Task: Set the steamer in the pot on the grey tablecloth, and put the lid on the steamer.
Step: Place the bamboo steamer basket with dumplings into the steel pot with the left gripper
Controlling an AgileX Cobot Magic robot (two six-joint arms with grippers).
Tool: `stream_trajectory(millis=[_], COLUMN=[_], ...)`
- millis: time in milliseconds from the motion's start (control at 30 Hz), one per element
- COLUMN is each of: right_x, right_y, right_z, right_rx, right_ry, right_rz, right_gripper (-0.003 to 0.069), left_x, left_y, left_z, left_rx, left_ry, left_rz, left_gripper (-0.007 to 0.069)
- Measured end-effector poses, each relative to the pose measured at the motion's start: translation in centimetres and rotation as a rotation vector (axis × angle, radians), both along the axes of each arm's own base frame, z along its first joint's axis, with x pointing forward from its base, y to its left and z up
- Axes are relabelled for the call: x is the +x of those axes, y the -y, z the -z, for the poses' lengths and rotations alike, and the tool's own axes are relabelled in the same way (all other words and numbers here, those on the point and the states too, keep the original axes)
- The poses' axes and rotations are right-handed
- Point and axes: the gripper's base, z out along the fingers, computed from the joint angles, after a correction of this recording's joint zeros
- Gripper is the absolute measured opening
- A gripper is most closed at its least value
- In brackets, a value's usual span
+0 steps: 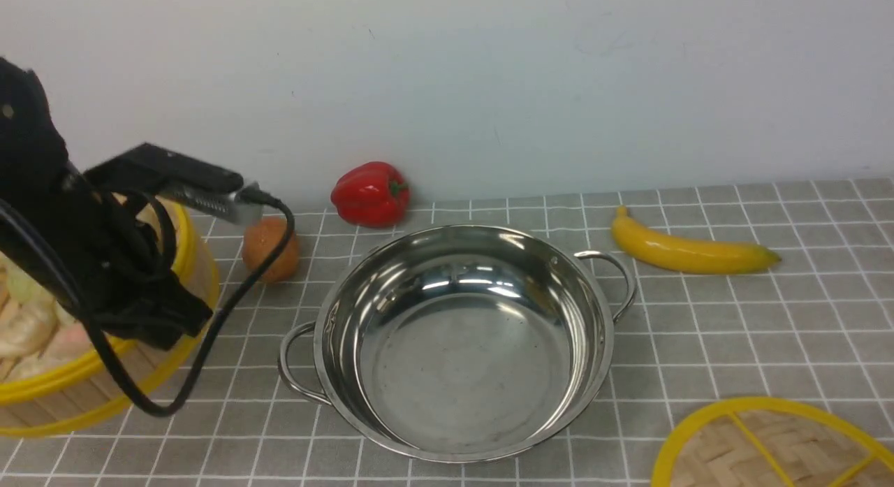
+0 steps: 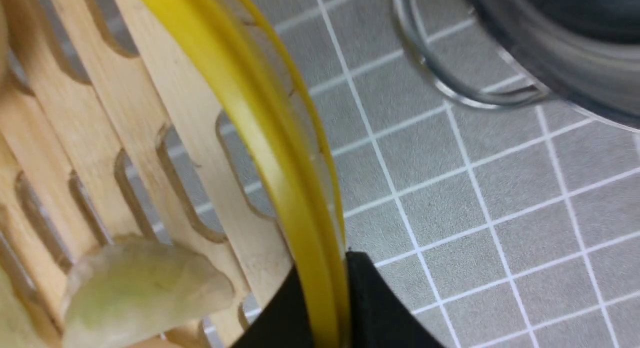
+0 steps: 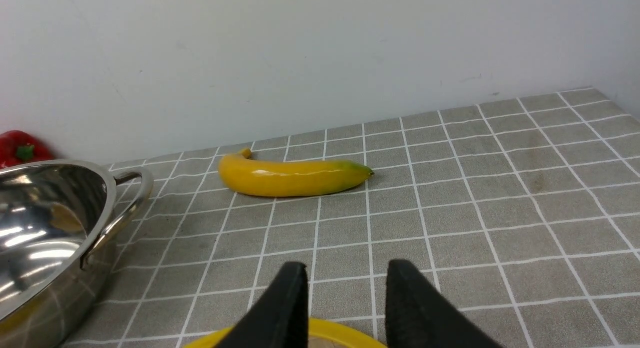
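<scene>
A grey tablecloth (image 1: 733,319) with thin white squares covers the bench up to a plain pale wall (image 1: 559,75). The pot (image 1: 461,347) stands in the middle. Left of it, apart, is the steamer (image 1: 49,386); the left end effector (image 2: 325,288) is closed on its yellow rim. The lid (image 1: 768,445) lies at the near right, and higher up the right end effector (image 3: 345,293) is open, holding nothing. A red pepper (image 1: 370,193) and a banana (image 1: 688,249) lie near the wall.

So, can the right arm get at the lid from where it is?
Probably yes: the right tool is open, well higher than the lid and pointing nearly level, nothing between them.
</scene>
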Motion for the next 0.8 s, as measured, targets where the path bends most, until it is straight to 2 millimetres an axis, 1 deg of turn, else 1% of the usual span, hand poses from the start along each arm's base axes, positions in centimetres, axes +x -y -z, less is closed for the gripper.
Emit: stream_trajectory(millis=[33,67,100,167,200,233,300,333,367,400,433,467,500,533,600,633,667,800], right_x=[0.0,0.0,0.0,0.0,0.0,0.0,0.0,0.0,0.0,0.0,0.0,0.0,0.0,0.0,0.0,0.0,0.0,0.0], right_y=[0.0,0.0,0.0,0.0,0.0,0.0,0.0,0.0,0.0,0.0,0.0,0.0,0.0,0.0,0.0,0.0,0.0,0.0], right_z=[0.0,0.0,0.0,0.0,0.0,0.0,0.0,0.0,0.0,0.0,0.0,0.0,0.0,0.0,0.0,0.0,0.0,0.0], right_rx=[0.0,0.0,0.0,0.0,0.0,0.0,0.0,0.0,0.0,0.0,0.0,0.0,0.0,0.0,0.0,0.0,0.0,0.0], right_ry=[0.0,0.0,0.0,0.0,0.0,0.0,0.0,0.0,0.0,0.0,0.0,0.0,0.0,0.0,0.0,0.0,0.0,0.0], right_rz=[0.0,0.0,0.0,0.0,0.0,0.0,0.0,0.0,0.0,0.0,0.0,0.0,0.0,0.0,0.0,0.0,0.0,0.0], right_gripper=[0.024,0.024,0.024,0.024,0.024,0.024,0.024,0.024,0.024,0.024,0.024,0.024,0.024,0.024,0.024,0.024,0.024,0.024], left_x=[0.0,0.1,0.2,0.3,0.3,0.3,0.1,0.2,0.1,0.1,0.2,0.1,0.1,-0.2,-0.4,-0.4,-0.6,-0.3], left_y=[0.7,0.8,1.9,4.2,4.5,6.4,9.4,11.0,11.6,13.0,15.1,16.3,16.8,18.5,19.9,20.0,20.6,21.3], left_z=[-1.4,-1.7,-2.6,-3.8,-3.9,-4.2,-4.2,-3.9,-3.8,-3.3,-2.3,-1.6,-1.3,-0.2,1.1,1.2,1.8,3.3], left_rx=[-0.012,-0.013,-0.028,-0.052,-0.055,-0.066,-0.074,-0.073,-0.072,-0.065,-0.046,-0.029,-0.022,0.008,0.035,0.038,0.048,0.067], left_ry=[0.03,0.039,0.067,0.11,0.113,0.124,0.122,0.112,0.11,0.098,0.074,0.06,0.054,0.029,0.0,-0.003,-0.017,-0.053], left_rz=[0.045,0.057,0.116,0.229,0.237,0.316,0.419,0.475,0.494,0.547,0.62,0.663,0.679,0.739,0.782,0.785,0.807,0.821], left_gripper=[0.0029,0.0029,0.0029,0.0029,0.0029,0.0029,0.0029,0.0029,0.0029,0.0029,0.0029,0.0029,0.0029,0.0029,0.0029,0.0029,0.0029,0.0029])
